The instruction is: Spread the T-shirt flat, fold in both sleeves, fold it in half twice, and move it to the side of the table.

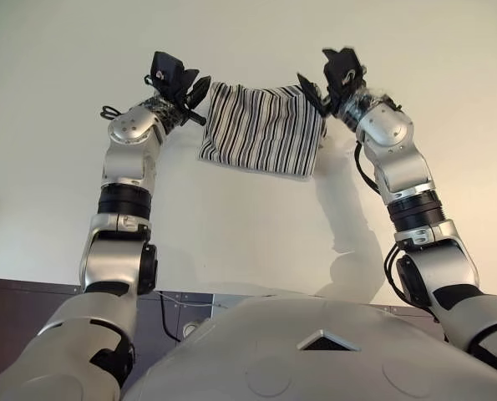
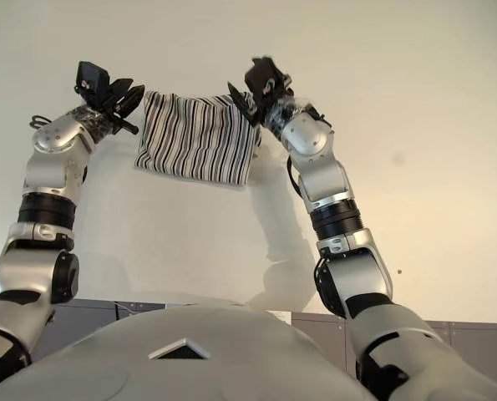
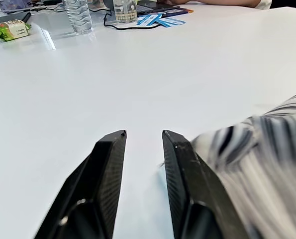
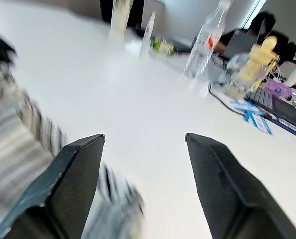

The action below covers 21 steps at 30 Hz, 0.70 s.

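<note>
T-shirt [image 1: 262,127]: folded striped rectangle, lying on the white surface [image 1: 231,225].
Left tool [image 3: 144,135]: released, fingers apart, just beside the shirt's left edge.
Right tool [image 4: 145,137]: released, spread wide at its far right corner.
Unclear: in the wrist views the shirt is blurred and cut off.

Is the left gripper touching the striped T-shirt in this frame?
Cannot tell. In the left wrist view the striped T-shirt lies right beside one finger of the open left gripper, but neither contact nor a gap shows plainly.
</note>
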{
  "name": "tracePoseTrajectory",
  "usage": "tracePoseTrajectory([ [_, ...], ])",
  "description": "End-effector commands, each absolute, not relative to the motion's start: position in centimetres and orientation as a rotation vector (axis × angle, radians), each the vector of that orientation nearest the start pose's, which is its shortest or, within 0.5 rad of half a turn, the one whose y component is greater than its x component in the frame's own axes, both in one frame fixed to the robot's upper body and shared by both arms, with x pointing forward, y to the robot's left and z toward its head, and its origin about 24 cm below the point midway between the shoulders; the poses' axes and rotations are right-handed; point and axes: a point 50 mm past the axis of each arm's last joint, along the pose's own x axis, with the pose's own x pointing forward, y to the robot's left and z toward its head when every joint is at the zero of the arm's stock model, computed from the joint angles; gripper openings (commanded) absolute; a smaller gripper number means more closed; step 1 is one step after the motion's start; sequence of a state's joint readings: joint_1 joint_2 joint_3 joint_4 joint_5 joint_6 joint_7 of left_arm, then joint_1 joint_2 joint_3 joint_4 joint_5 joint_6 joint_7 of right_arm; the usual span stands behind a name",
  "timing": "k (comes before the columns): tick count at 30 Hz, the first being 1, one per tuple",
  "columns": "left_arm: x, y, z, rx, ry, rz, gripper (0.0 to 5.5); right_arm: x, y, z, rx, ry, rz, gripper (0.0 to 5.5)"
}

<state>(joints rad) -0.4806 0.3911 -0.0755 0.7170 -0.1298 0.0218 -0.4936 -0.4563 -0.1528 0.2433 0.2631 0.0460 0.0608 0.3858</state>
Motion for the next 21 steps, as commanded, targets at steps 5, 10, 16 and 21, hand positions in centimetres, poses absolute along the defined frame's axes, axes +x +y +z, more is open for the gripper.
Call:
tracePoseTrajectory([
  [5,31.0,24.9,0.1,0.120,0.385,-0.080,1.32,28.0,-0.6,5.0,-0.265,0.194,0.921,2.90],
  [10,30.6,25.2,2.1,-0.159,0.214,0.181,1.32,30.1,-2.0,1.5,-0.056,0.565,0.550,2.90],
  [16,31.1,23.0,4.7,-0.323,0.096,0.280,1.32,33.3,-8.1,1.1,0.181,0.734,0.177,2.90],
  [21,31.0,21.5,6.2,-0.368,0.027,0.315,1.32,35.4,-18.5,1.6,0.112,0.649,-0.190,2.90],
])
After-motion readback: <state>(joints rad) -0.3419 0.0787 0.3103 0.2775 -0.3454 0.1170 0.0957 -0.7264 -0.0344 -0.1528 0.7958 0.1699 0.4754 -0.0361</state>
